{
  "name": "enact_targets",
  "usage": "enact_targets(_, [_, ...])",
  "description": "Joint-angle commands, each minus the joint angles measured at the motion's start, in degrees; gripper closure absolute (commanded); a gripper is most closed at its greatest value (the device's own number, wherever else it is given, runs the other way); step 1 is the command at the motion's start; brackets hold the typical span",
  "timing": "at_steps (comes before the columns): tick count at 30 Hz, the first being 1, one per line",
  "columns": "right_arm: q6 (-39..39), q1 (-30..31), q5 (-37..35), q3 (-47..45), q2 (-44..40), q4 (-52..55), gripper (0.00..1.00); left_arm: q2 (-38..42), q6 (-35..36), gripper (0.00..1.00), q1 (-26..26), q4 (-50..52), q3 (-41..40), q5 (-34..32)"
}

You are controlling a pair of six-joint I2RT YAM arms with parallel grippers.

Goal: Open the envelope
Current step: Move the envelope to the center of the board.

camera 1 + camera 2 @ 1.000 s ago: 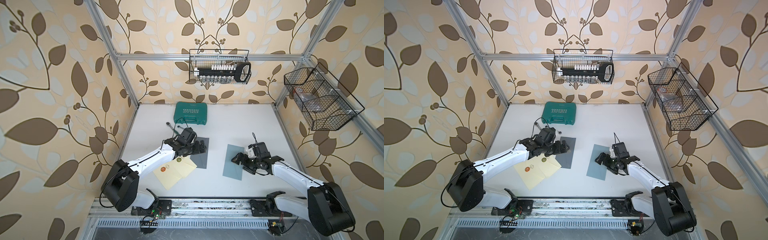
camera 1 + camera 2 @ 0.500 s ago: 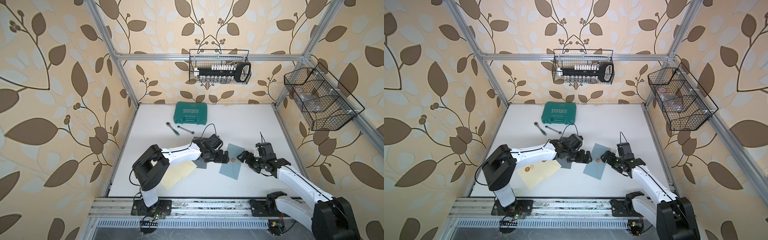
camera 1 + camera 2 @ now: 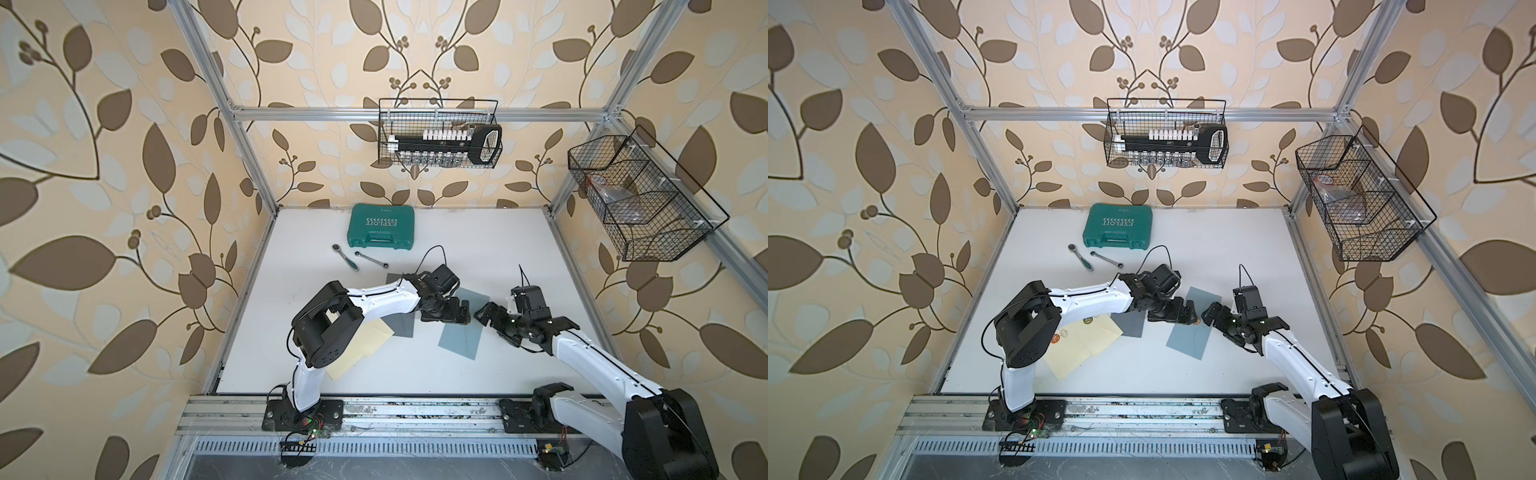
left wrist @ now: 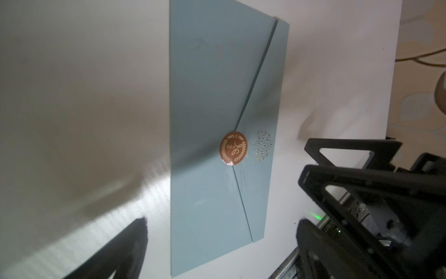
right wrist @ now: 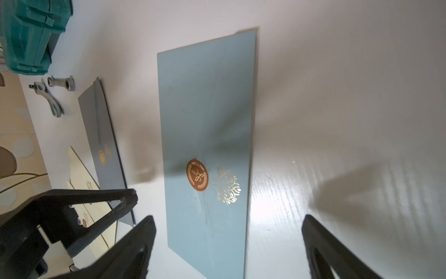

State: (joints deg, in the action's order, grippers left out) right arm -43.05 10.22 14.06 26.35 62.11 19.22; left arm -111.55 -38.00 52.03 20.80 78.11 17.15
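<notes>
Two baskets in both top views: back basket (image 3: 384, 137) with socket rail (image 3: 440, 143), side basket (image 3: 1370, 245) with bag (image 3: 1341, 195). Envelope (image 3: 459, 338) flat on table (image 3: 519, 249) between grippers, long axis near-to-far, slightly slanted. Left wrist: flap sealed by sticker (image 4: 233, 148); left gripper (image 4: 222, 241) jaws spread. Right wrist: right gripper (image 5: 228, 217) jaws spread wide.

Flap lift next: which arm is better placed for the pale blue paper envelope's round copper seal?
Left, probably. The open left gripper sits beside the round copper seal, where the pale blue envelope's flap tip points; the open right gripper is on the fold side.
</notes>
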Motion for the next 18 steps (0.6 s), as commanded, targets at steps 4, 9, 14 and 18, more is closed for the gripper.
enact_targets(4, [1.9,-1.6,4.8,0.5,5.8,-3.6,0.12,1.1,-0.8,0.01,0.5,0.0,-1.7,-1.3])
enact_targets(9, [3.0,-3.5,7.4,0.9,9.4,-5.5,0.13,2.7,-1.3,0.01,0.5,-1.2,-3.9,-2.4])
enact_targets(14, [5.1,-6.4,9.4,1.8,13.3,-7.3,0.14,5.3,-2.2,0.01,0.5,-3.4,-7.0,-3.6])
enact_targets(18, [7.1,-6.8,12.4,5.1,18.2,-8.3,0.15,7.8,-2.3,0.01,0.5,-5.2,-9.4,-5.7])
